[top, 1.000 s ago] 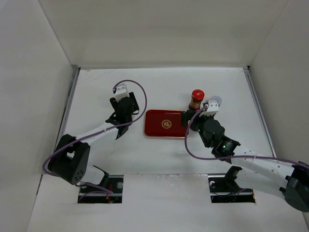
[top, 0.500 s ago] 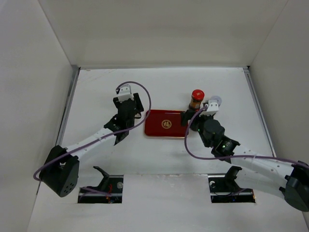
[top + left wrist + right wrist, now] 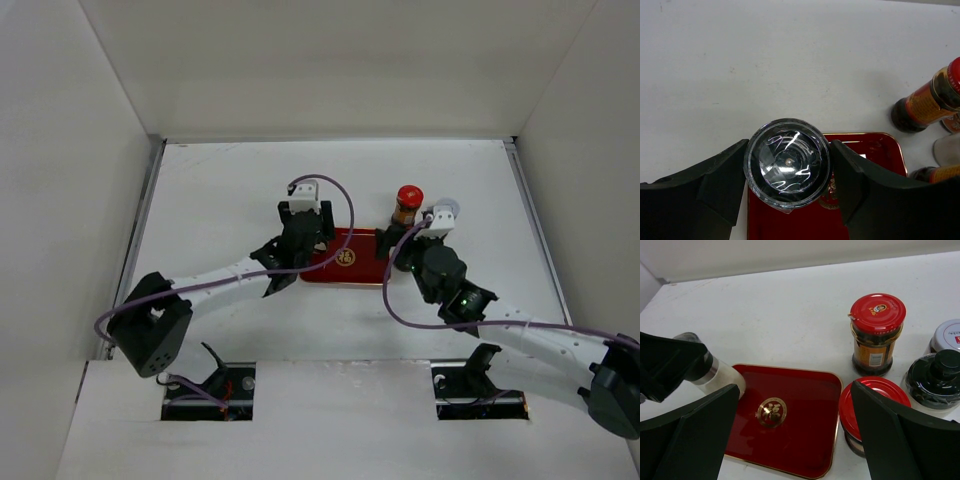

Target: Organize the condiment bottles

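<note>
As left gripper (image 3: 788,172) clamps whitish grey-topped shaker (image 3: 786,159), step: placing it at flat red rectangular tray's (image 3: 805,390) far-left corner.
Right gripper (image 3: 795,437): jaws wide, empty, over tray's right edge.
Next: lower upright, release.

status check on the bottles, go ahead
Left claw shut on a shaker, at the red tray's left edge. Right claw open, by a red-capped bottle beside the tray's right edge. No other bottle on the tray.
</note>
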`<state>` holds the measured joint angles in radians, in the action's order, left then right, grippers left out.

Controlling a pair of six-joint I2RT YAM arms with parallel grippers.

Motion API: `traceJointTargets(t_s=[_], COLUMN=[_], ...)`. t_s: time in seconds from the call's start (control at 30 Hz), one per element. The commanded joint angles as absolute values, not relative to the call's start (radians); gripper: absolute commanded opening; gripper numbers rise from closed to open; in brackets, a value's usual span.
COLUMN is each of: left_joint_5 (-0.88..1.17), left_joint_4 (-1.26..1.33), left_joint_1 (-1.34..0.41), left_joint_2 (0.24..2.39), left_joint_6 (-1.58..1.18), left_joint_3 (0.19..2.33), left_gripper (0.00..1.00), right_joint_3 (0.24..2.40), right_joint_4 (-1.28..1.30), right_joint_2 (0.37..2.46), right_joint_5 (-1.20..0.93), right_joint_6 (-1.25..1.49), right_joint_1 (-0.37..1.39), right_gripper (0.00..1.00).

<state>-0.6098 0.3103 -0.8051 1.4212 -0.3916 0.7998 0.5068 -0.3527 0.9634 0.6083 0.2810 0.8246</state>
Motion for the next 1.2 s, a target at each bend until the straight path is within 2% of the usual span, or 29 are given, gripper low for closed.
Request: traceJointTargets(t_s=[0.0,0.3,0.4,0.53,0.57,0.6,0.67,0.7,0.73,0.8,0.83,0.87,0.9,0.93,1.07,1.17], left_joint_5=[-0.606,-0.618,-0.643,-0.660,-0.667,-0.676,-0.692,-0.693,-0.693,-0.695,-0.695,-0.696,-0.698,-0.699,-0.690,-0.689], left_joint_4=[0.446,0.488,0.497,0.514,0.514,0.517,0.531,0.538,0.541,0.545,0.549,0.554,0.560,0.567,0.598,0.581], left_joint_1=[-0.805,-0.795,-0.797,-0.803,-0.808,-0.811,-0.818,-0.818,-0.820,-0.829,-0.831,-0.832,-0.832,-0.834,-0.835,-0.837], left_joint_2=[1.439,1.546,1.554,1.557,1.552,1.543,1.528,1.520,1.511,1.485,1.470,1.451,1.430,1.404,1.287,1.194], left_joint_6=[-0.371,-0.361,-0.356,-0.337,-0.337,-0.337,-0.336,-0.334,-0.334,-0.334,-0.333,-0.333,-0.333,-0.334,-0.368,-0.402], left_joint_3=[0.874,0.899,0.896,0.882,0.876,0.870,0.856,0.850,0.844,0.830,0.821,0.812,0.798,0.781,0.695,0.626], left_gripper=[0.33,0.36,0.46,0.68,0.74,0.79,0.88,0.90,0.93,0.97,0.98,0.99,1.00,1.00,1.00,0.99], right_joint_3=[0.508,0.500,0.500,0.512,0.515,0.517,0.532,0.543,0.552,0.566,0.569,0.571,0.571,0.569,0.577,0.578], right_joint_4=[-0.416,-0.410,-0.407,-0.353,-0.338,-0.322,-0.269,-0.237,-0.209,-0.163,-0.135,-0.111,-0.089,-0.068,0.021,0.031], right_joint_2=[0.945,0.927,0.925,0.923,0.922,0.922,0.916,0.910,0.904,0.891,0.881,0.868,0.859,0.853,0.879,0.916], right_joint_5=[0.600,0.607,0.618,0.669,0.689,0.704,0.727,0.747,0.770,0.813,0.839,0.863,0.885,0.902,0.890,0.803], right_joint_6=[0.287,0.287,0.290,0.298,0.307,0.311,0.313,0.317,0.324,0.321,0.325,0.330,0.334,0.340,0.367,0.400], right_joint_1=[0.812,0.806,0.803,0.803,0.801,0.800,0.800,0.798,0.798,0.798,0.798,0.798,0.798,0.795,0.769,0.748], right_gripper=[1.00,1.00,1.00,0.98,0.92,0.80,0.47,0.39,0.37,0.43,0.55,0.75,0.89,0.98,1.00,1.00])
